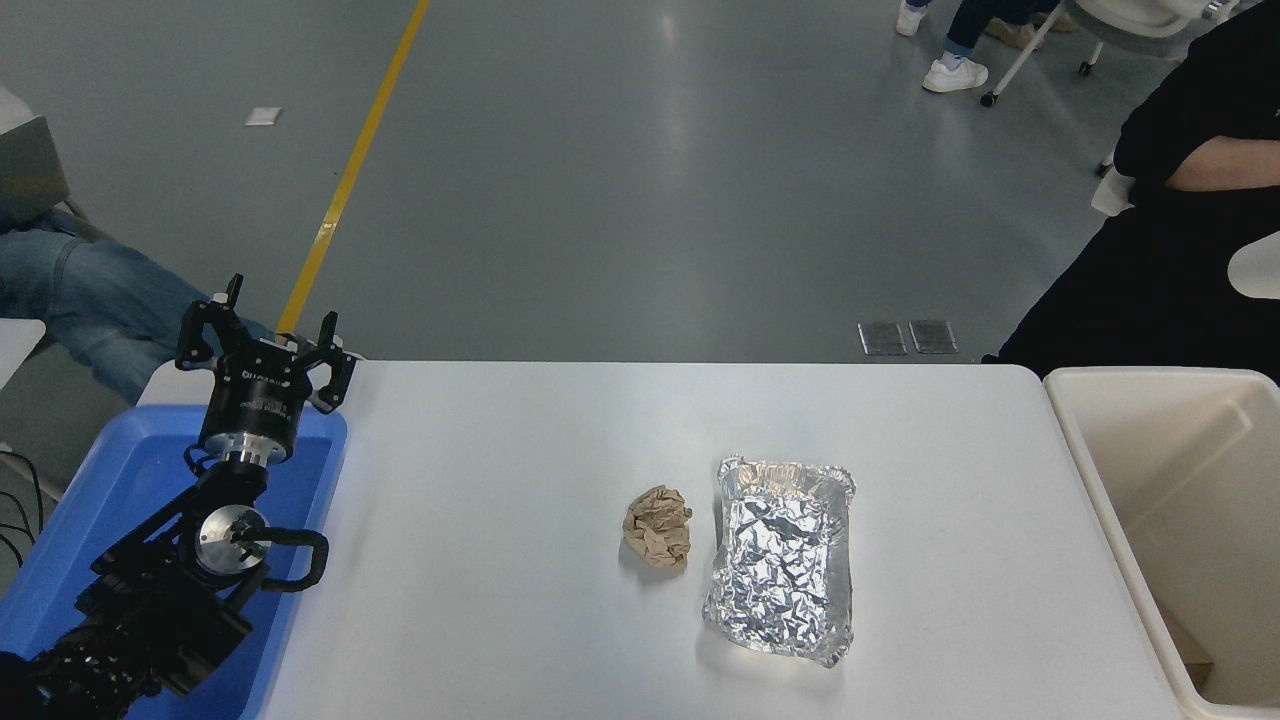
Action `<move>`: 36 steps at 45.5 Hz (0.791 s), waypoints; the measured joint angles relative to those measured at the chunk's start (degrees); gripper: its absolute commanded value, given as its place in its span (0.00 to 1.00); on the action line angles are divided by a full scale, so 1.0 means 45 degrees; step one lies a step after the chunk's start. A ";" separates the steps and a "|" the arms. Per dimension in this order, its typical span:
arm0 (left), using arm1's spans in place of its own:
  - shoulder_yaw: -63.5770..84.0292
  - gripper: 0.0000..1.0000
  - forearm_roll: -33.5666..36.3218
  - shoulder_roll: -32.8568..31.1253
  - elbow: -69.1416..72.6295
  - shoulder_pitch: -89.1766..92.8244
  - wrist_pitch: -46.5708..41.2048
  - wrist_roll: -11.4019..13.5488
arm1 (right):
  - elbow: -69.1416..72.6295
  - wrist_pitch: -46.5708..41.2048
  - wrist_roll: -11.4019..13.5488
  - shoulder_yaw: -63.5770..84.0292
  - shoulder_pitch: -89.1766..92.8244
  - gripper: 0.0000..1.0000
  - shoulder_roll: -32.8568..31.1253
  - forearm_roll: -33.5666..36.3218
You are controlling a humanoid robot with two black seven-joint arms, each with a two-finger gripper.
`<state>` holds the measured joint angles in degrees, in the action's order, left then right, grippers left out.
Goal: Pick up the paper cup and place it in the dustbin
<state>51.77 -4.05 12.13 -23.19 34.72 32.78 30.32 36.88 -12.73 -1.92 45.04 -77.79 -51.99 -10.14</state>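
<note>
Only a cream-white rounded piece of the paper cup (pixel 1258 266) shows at the picture's right edge, in the air above the far end of the dustbin (pixel 1098 470). The rest of the cup is cut off by the edge. The dustbin is a large beige bin standing against the table's right side. My right gripper and arm are out of view, so what holds the cup is hidden. My left gripper (pixel 266 322) is parked at the lower left over the blue tray (pixel 120 470), fingers spread and empty.
A crumpled brown paper ball (pixel 658 526) and a crinkled silver foil tray (pixel 782 556) lie mid-table. A person in black (pixel 1170 240) sits at the far right behind the bin. A brown scrap (pixel 1190 652) lies in the bin. Another person's jeans show at the far left.
</note>
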 measured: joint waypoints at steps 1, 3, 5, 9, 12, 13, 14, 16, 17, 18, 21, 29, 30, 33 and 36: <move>0.0000 0.99 -0.0002 0.0002 -0.0002 0.0000 0.0000 0.0001 | -0.0120 0.0170 -0.0001 -0.0084 0.0307 0.00 0.0081 0.0191; -0.0001 0.99 0.0004 -0.0002 -0.0003 -0.0002 0.0000 -0.0001 | -0.0380 0.0665 -0.0003 -0.0286 0.1073 0.00 0.0299 0.0665; 0.0000 0.99 -0.0002 -0.0001 -0.0002 -0.0001 0.0000 0.0000 | -0.0564 0.1061 -0.0002 -0.0416 0.1662 0.00 0.0476 0.1013; 0.0000 0.99 0.0003 -0.0001 -0.0003 -0.0001 0.0000 -0.0001 | -0.0948 0.2031 -0.0002 -0.0754 0.2972 0.00 0.0927 0.1827; -0.0001 0.99 0.0000 0.0000 -0.0003 -0.0002 0.0000 -0.0001 | -0.1263 0.2656 -0.0002 -0.1058 0.3927 0.00 0.1345 0.2408; -0.0001 0.99 -0.0001 -0.0001 -0.0003 -0.0002 0.0000 -0.0001 | -0.1346 0.2789 -0.0002 -0.1141 0.4172 0.00 0.1462 0.2539; 0.0000 0.99 0.0001 0.0000 -0.0003 -0.0001 0.0000 -0.0001 | -0.1440 0.2913 -0.0003 -0.1231 0.4412 0.00 0.1585 0.2659; -0.0001 0.99 0.0002 0.0000 -0.0004 -0.0002 0.0000 0.0000 | -0.1716 0.3207 -0.0002 -0.1467 0.4972 0.00 0.1880 0.2921; -0.0001 0.99 -0.0002 0.0000 -0.0003 -0.0002 0.0000 -0.0001 | -0.1820 0.3299 -0.0002 -0.1564 0.5189 0.00 0.2007 0.3016; -0.0001 0.99 0.0003 0.0000 -0.0003 -0.0001 0.0000 -0.0001 | -0.1981 0.3433 -0.0002 -0.1719 0.5504 0.00 0.2189 0.3137; -0.0001 0.99 0.0002 0.0000 -0.0003 -0.0002 0.0000 -0.0001 | -0.2352 0.3678 -0.0003 -0.2067 0.6184 0.24 0.2600 0.3366; -0.0001 0.99 -0.0001 0.0000 -0.0003 -0.0001 0.0000 -0.0001 | -0.3161 0.4051 -0.0002 -0.2766 0.7400 1.00 0.3436 0.3724; -0.0001 0.99 0.0000 0.0000 -0.0003 -0.0002 0.0000 -0.0001 | -0.3223 0.4075 -0.0002 -0.2812 0.7483 1.00 0.3499 0.3749; -0.0001 0.99 0.0001 0.0000 -0.0003 -0.0001 0.0000 0.0000 | -0.3376 0.4120 -0.0002 -0.2958 0.7733 1.00 0.3688 0.3825; -0.0001 0.99 0.0001 0.0000 -0.0003 -0.0001 0.0000 0.0000 | -0.3468 0.4130 -0.0003 -0.3033 0.7898 1.00 0.3794 0.3871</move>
<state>51.77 -4.04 12.13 -23.20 34.72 32.78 30.32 21.27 5.86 -1.94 31.39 -42.25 -34.91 7.28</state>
